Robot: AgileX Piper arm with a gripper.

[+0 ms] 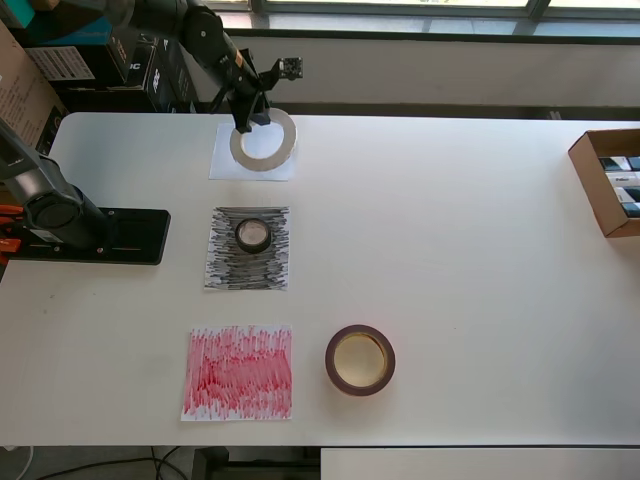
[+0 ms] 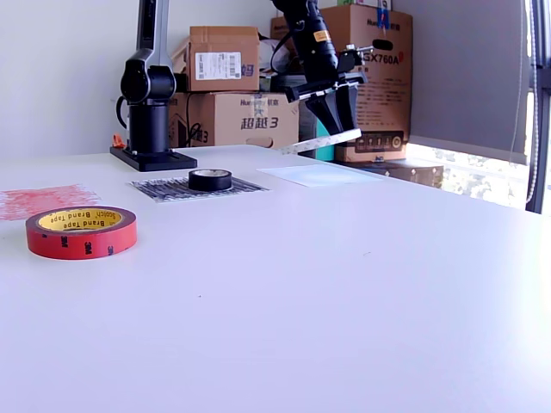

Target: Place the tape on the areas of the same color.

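White ring (image 2: pixel 320 142) hangs tilted above the white patch (image 1: pixel 252 160) near the worktop's far edge, pinched by the gripper (image 2: pixel 331 110) for lowering.

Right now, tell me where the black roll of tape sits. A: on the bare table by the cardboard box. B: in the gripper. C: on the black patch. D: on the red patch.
C: the black roll rests in the middle of the black scribbled patch, while the gripper holds the white ring instead.
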